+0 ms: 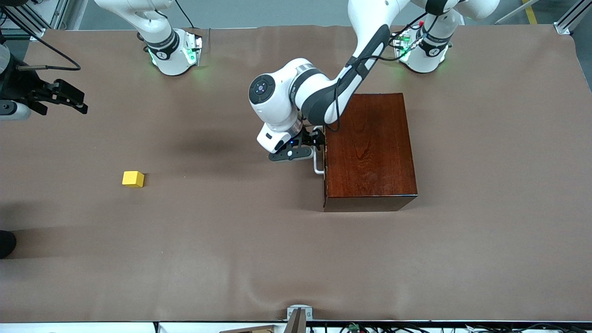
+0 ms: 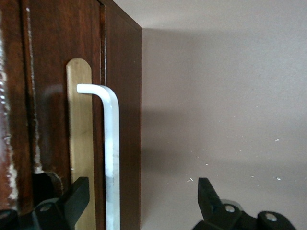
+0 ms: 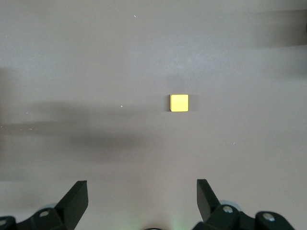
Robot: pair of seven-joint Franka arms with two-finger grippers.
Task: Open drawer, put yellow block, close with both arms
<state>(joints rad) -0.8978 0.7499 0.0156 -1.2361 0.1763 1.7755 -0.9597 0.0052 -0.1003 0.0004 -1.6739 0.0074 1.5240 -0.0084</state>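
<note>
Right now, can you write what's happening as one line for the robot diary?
drawer: shut | left gripper: open around handle | right gripper: open, above yellow block | block: on table

A brown cloth (image 1: 296, 259) with soft wrinkles covers the table. Grey floor (image 1: 277, 11) shows above it. Aluminium frame rails (image 1: 571, 16) stand at the upper corners.

The left end effector (image 2: 141, 203) sits at the drawer (image 2: 53, 120) front of the dark wooden box (image 2: 122, 96), its two black fingers (image 2: 72, 199) spread wide. The white bar handle (image 2: 111, 153) runs between them, close to one finger and not touched by either. The handle stands off a pale brass-coloured plate (image 2: 80, 143) fixed to the reddish-brown front. Beside the box lies bare brown tabletop (image 2: 225, 105), crossed by a soft shadow.
</note>
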